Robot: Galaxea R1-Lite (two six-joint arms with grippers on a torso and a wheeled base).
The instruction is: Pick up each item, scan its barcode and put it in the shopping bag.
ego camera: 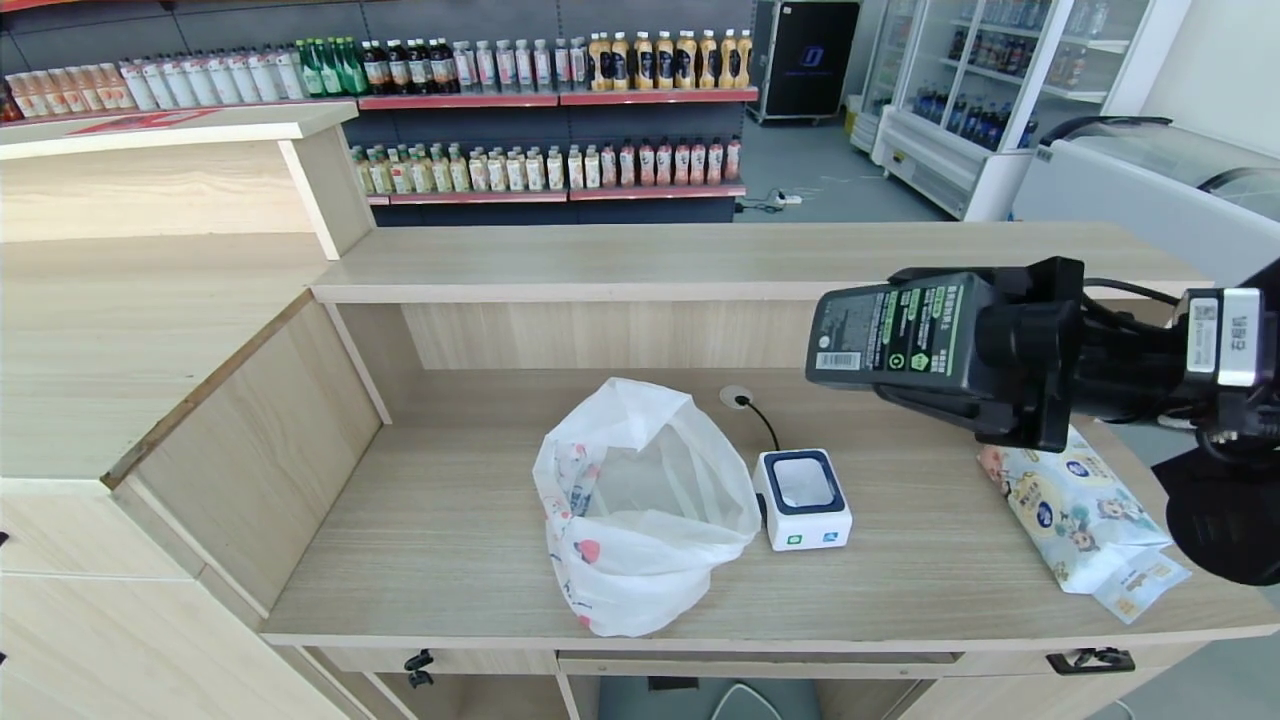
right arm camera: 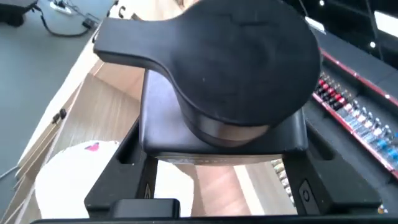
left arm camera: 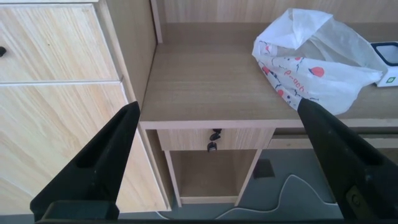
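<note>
Currently the right gripper is clamping the black pump bottle, at two o'clock of the scanner; its barcode is seemingly facing away, risking a misread. The left gripper is hanging apart.

1 plastic bag, 1 barcode scanner, 1 black pump bottle, 1 patterned packet, 2 bottle shelves

- Left gripper: is hovering before the counter's front edge, its fingers standing wide apart.
- Bag: is sitting on the counter, just beside the scanner.
- Drawer: is sitting shut under the counter, its dark handle hanging at the front.
</note>
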